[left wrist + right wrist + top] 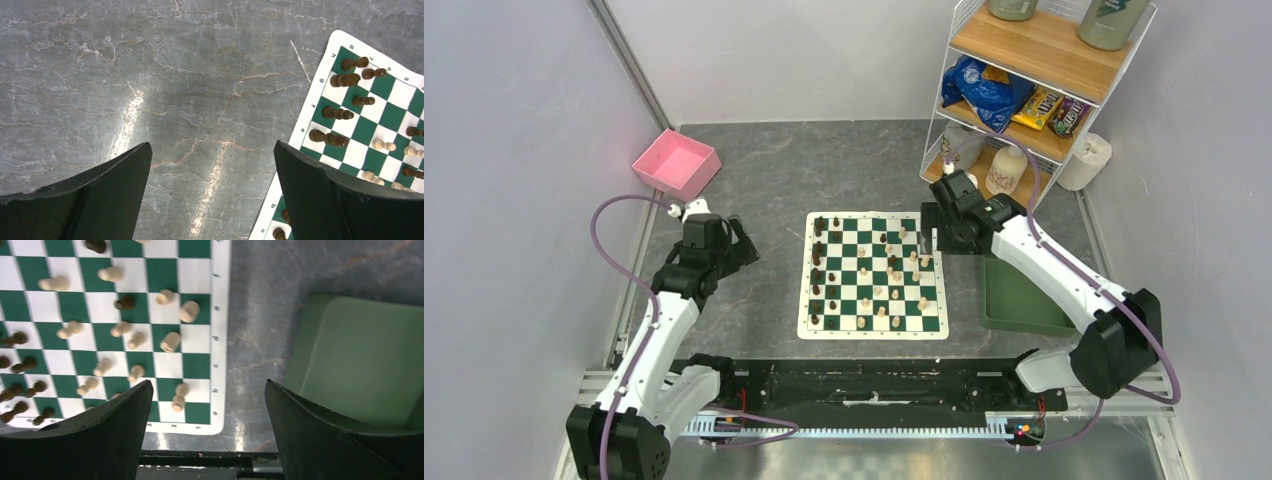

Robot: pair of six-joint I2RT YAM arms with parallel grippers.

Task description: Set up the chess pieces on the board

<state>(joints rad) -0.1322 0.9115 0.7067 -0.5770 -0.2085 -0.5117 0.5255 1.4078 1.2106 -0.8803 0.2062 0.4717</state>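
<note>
The green and white chess board [872,325] lies at the table's centre. Dark brown pieces [818,262] stand mostly along its left columns, and pale pieces [894,290] are scattered over the middle and right. My left gripper [212,165] is open and empty over bare table left of the board [350,45], where dark pieces [345,80] show. My right gripper [207,407] is open and empty above the board's far right corner; the right wrist view shows pale pieces [170,341] and the board's edge [220,315].
A green tray [1014,300] lies right of the board, also in the right wrist view [365,355]. A pink bin [676,163] sits at the back left. A wire shelf [1024,90] with snacks and bottles stands at the back right. A black rail [864,385] runs along the near edge.
</note>
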